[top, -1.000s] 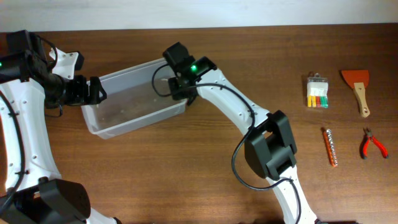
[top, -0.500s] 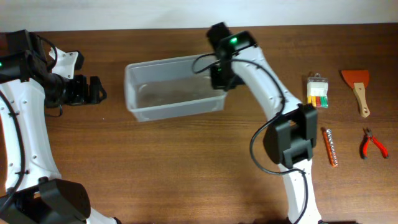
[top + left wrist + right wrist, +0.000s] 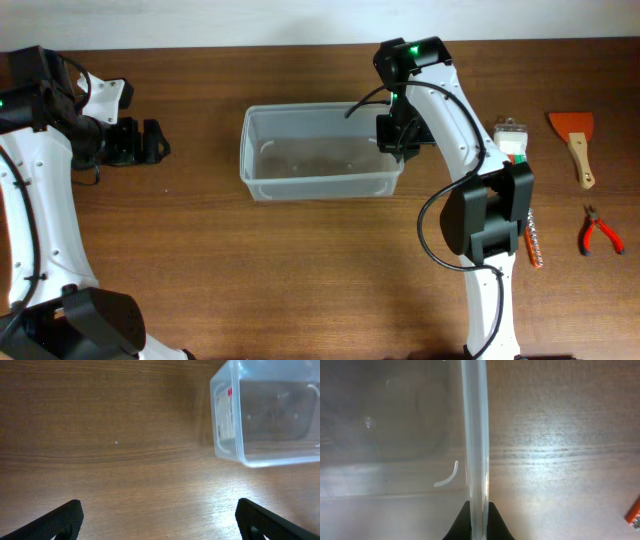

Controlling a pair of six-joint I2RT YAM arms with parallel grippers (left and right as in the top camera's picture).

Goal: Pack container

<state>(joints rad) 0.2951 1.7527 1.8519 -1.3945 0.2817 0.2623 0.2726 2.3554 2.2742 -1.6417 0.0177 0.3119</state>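
Observation:
The container is a clear plastic tub, empty, lying level on the table's middle. My right gripper is shut on its right rim. In the right wrist view the rim runs straight up between my two black fingers. My left gripper is open and empty at the far left, well apart from the tub. The left wrist view shows its fingertips wide apart and the tub's left end at the upper right.
At the right of the table lie a bit set in a clear case, an orange scraper, an orange driver bit holder and red pliers. Bare wood lies between the left gripper and the tub.
My right gripper has dragged the container to the right and turned it square to the table edge. The left gripper has let go of its left end and stays at the left.

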